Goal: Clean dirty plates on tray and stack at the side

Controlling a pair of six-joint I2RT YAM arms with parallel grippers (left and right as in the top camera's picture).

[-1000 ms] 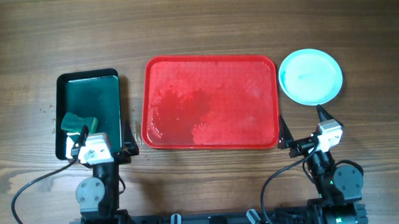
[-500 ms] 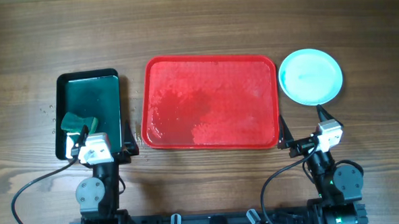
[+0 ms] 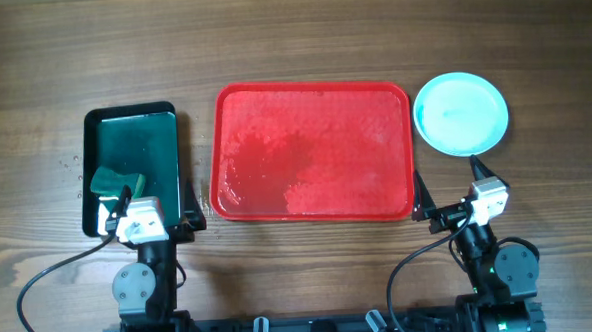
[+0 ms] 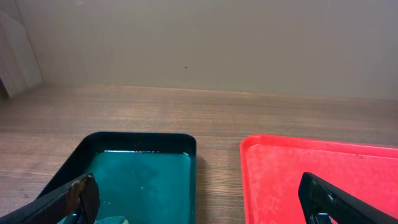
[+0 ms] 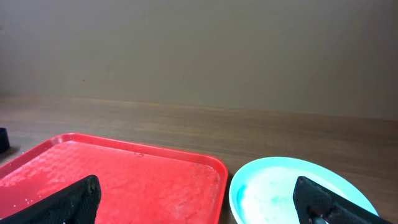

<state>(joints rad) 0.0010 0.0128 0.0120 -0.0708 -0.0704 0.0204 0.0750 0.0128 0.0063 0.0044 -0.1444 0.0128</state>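
The red tray [image 3: 313, 150] lies in the middle of the table with nothing on it; it also shows in the left wrist view [image 4: 323, 174] and the right wrist view [image 5: 124, 177]. A pale cyan plate [image 3: 461, 113] sits on the table just right of the tray, with faint teal smears in the right wrist view [image 5: 292, 193]. I cannot tell whether other plates lie under it. My left gripper [image 3: 148, 214] is open and empty near the front edge, its fingers [image 4: 199, 202] wide apart. My right gripper [image 3: 447, 194] is open and empty, its fingers [image 5: 205, 202] wide apart.
A dark green black-rimmed tray [image 3: 130, 143] stands left of the red tray, with a green sponge [image 3: 114, 180] at its near end. It shows in the left wrist view [image 4: 143, 174] too. Wet marks cover the red tray's floor.
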